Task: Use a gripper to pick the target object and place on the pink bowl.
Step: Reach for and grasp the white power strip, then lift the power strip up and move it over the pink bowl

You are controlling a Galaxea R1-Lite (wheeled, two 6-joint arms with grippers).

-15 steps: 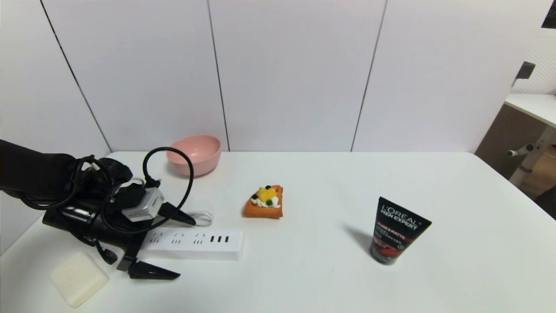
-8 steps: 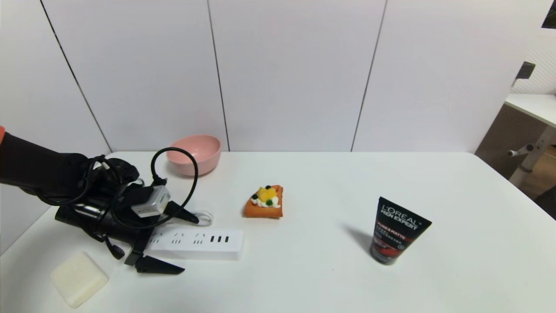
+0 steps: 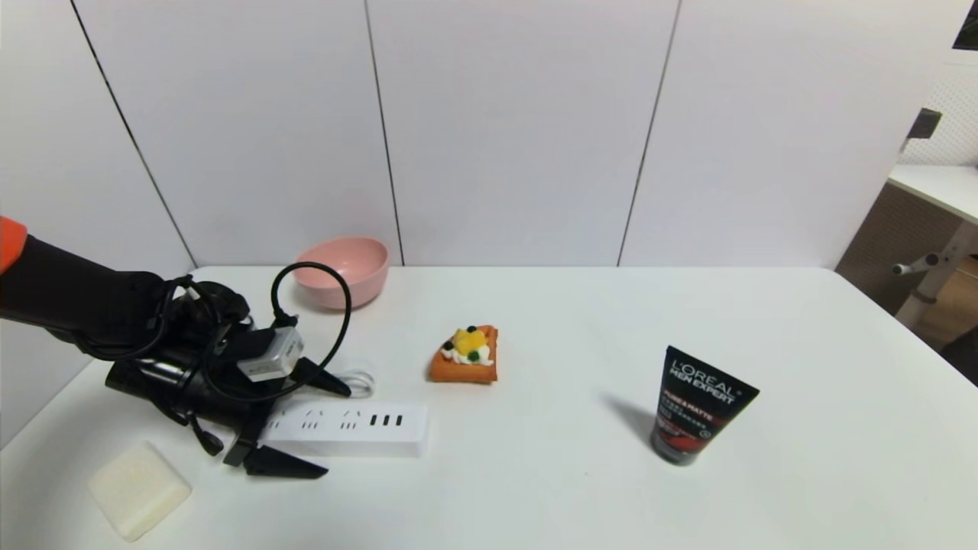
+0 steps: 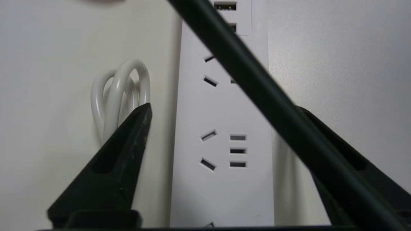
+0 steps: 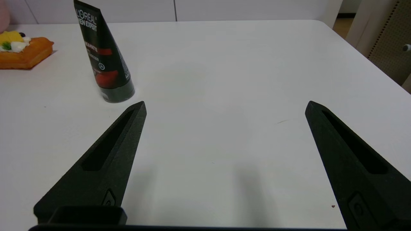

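The white power strip [image 3: 382, 434] lies flat near the table's front left, its bundled white cord [image 3: 359, 380] beside it on the far side. My left gripper [image 3: 336, 432] is low over the strip's left half and straddles it, one finger on each long side. In the left wrist view the strip [image 4: 224, 179] runs between the black fingers [image 4: 128, 144] with a gap on each side, so the left gripper [image 4: 221, 109] is open; a black cable crosses the view. The pink bowl [image 3: 344, 267] stands empty at the back left by the wall. My right gripper [image 5: 226, 104] hangs open over bare table.
A cream square block [image 3: 139, 489] lies at the front left corner, close to the left arm. An orange toy toast with fruit [image 3: 464, 355] sits mid-table. A black L'Oreal tube [image 3: 699, 405] stands on its cap to the right. White wall panels close the back.
My left arm has slid to the right along the power strip, and its jaws have drawn closer to the strip's sides. The strip has not moved.
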